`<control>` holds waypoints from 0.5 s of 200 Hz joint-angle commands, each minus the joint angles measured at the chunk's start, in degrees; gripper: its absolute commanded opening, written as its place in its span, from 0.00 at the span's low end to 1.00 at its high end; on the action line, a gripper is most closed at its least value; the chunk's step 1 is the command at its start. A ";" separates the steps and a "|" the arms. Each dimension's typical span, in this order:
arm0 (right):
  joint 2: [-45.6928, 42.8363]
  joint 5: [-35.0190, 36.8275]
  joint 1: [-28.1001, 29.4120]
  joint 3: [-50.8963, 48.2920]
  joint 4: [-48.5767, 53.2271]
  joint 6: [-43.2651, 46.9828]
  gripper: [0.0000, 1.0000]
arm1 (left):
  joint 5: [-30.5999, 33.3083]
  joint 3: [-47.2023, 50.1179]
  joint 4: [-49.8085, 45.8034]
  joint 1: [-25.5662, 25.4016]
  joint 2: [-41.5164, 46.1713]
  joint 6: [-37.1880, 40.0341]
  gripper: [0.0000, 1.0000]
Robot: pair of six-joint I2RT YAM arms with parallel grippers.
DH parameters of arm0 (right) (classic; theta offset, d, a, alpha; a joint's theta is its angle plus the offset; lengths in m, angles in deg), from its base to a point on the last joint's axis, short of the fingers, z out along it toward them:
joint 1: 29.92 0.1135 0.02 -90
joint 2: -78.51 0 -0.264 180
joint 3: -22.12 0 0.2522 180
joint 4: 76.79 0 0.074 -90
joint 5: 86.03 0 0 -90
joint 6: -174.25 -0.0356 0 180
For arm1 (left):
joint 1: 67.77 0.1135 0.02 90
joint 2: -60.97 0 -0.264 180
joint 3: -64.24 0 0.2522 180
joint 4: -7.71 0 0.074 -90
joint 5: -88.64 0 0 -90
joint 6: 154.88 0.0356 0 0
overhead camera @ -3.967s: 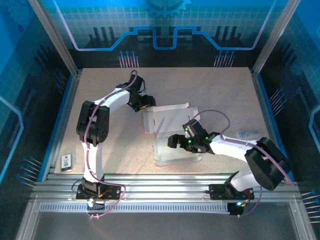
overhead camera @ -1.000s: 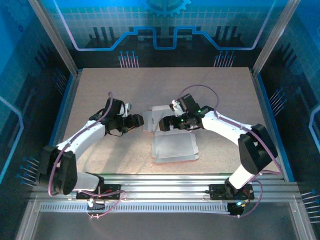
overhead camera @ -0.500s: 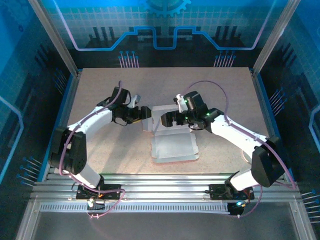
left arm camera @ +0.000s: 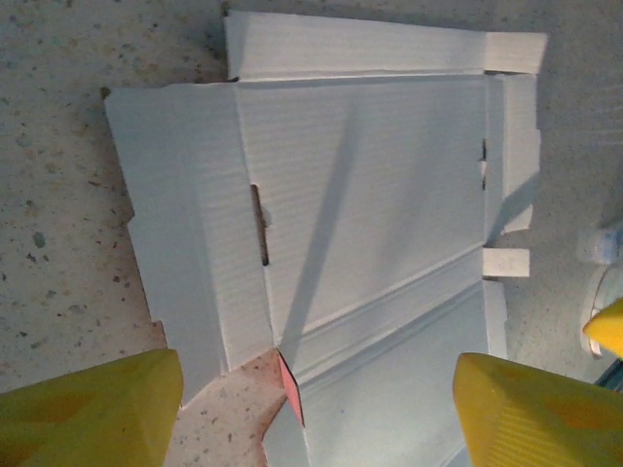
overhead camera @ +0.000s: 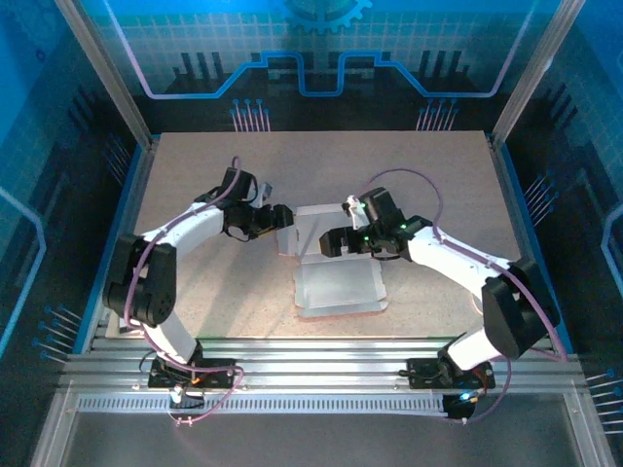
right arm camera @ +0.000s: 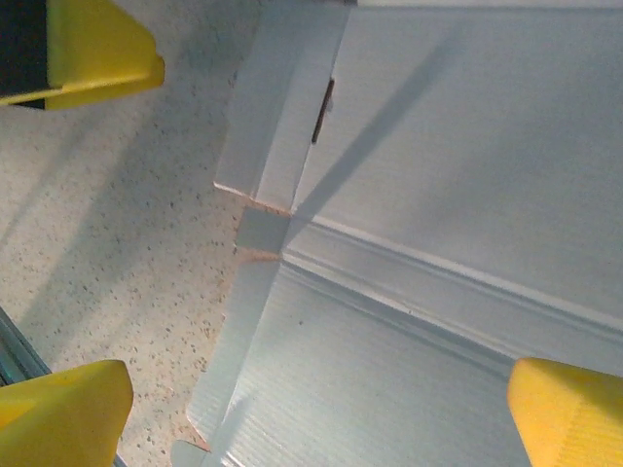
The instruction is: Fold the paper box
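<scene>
One flat die-cut sheet of thin cardboard, the paper box point(overhead camera: 339, 287), lies unfolded near the middle of the speckled beige tabletop point(overhead camera: 419, 165) with its pale whitish inner side up. Two broad panels make up most of it. The nearer panel lies towards the arm bases. The farther one is joined to it along a band of parallel creases. In the left wrist view the paper box point(left arm camera: 360, 195) has narrow flaps along its edges and a short dark slit point(left arm camera: 261, 224) cut beside one fold. A sliver of pink outer side shows at a corner where the panels meet. The right wrist view shows the paper box point(right arm camera: 438, 146) from the other side, with the crease band running diagonally across it.

The left gripper point(overhead camera: 280, 219) sits at the left edge of the farther panel, well above the cardboard and not touching it. Seen from its own wrist, the left gripper point(left arm camera: 311, 413) has its yellow fingertips point(left arm camera: 88, 409) spread wide, with the sheet spanning the gap beneath them and nothing pinched. The right gripper point(overhead camera: 331, 241) hangs over the farther panel, facing the left one across the sheet. From its wrist camera the right gripper point(right arm camera: 311, 413) also has its jaws fully apart above the cardboard, holding nothing.
</scene>
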 commanded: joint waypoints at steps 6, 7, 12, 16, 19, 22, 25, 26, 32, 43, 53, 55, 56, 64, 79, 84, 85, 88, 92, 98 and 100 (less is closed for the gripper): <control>2.83 1.16 0.45 -2.19 0.56 -2.52 1.00 | -0.75 0.32 2.30 0.42 -3.72 -2.40 0.85; 2.90 1.13 0.46 -2.23 0.49 -2.58 1.00 | -0.75 0.36 2.42 0.39 -3.78 -2.45 0.86; 3.11 0.99 0.54 -2.60 0.18 -3.00 1.00 | -1.10 0.44 3.08 0.45 -4.19 -2.64 0.86; 3.27 0.93 0.55 -2.88 -0.08 -3.37 1.00 | -1.19 0.54 3.50 0.46 -4.40 -2.89 0.87; 3.39 0.87 0.54 -3.09 -0.33 -3.62 1.00 | -1.32 0.64 3.75 0.41 -4.69 -3.17 0.87; 3.49 0.85 0.55 -3.32 -0.59 -3.87 1.00 | -1.47 0.75 3.97 0.43 -4.78 -3.34 0.87; 3.71 0.71 0.55 -3.61 -0.91 -4.21 1.00 | -1.79 0.80 4.36 0.37 -5.00 -3.44 0.87; 3.71 0.71 0.55 -3.61 -0.91 -4.21 1.00 | -1.93 0.82 4.51 0.36 -5.13 -3.55 0.88; 4.06 0.73 0.55 -3.86 -1.12 -4.59 1.00 | -2.65 0.93 5.29 0.36 -5.53 -3.65 0.88; 4.83 0.63 0.60 -4.11 -1.09 -5.07 1.00 | -4.38 1.20 6.81 0.36 -5.96 -3.50 0.88; 5.21 0.58 0.72 -4.48 -1.13 -5.20 1.00 | -5.54 1.54 8.32 0.42 -6.04 -3.06 0.89; 5.24 0.62 0.77 -4.53 -1.16 -5.18 1.00 | -5.64 1.61 8.51 0.40 -6.00 -3.04 0.89; 5.25 0.64 0.79 -4.54 -1.17 -5.18 1.00 | -5.70 1.62 8.60 0.38 -5.93 -3.00 0.90; 5.09 0.83 0.98 -4.89 -1.26 -5.18 1.00 | -6.97 1.72 9.69 0.42 -5.82 -2.44 0.92; 4.65 1.13 0.98 -6.25 -1.52 -5.18 1.00 | -9.12 0.52 9.59 0.37 -5.97 -1.30 0.99; 4.55 1.24 0.99 -6.63 -1.47 -5.19 1.00 | -9.91 -0.11 9.13 0.36 -6.09 -0.66 0.99; 4.51 1.31 0.99 -6.64 -1.45 -5.18 1.00 | -10.03 -0.16 9.00 0.31 -6.11 -0.49 0.99; 4.47 1.34 0.99 -6.72 -1.45 -5.11 1.00 | -10.51 -0.73 8.66 0.35 -6.17 -0.06 0.99; 4.47 1.56 0.99 -6.83 -1.44 -4.96 1.00 | -10.88 -1.49 8.01 0.36 -6.23 0.65 0.99; 4.47 1.63 0.99 -6.90 -1.35 -4.87 1.00 | -11.51 -2.81 6.58 0.29 -6.38 1.84 0.99; 4.51 1.68 0.99 -6.87 -1.35 -4.89 1.00 | -11.66 -3.32 6.12 0.27 -6.37 2.29 1.00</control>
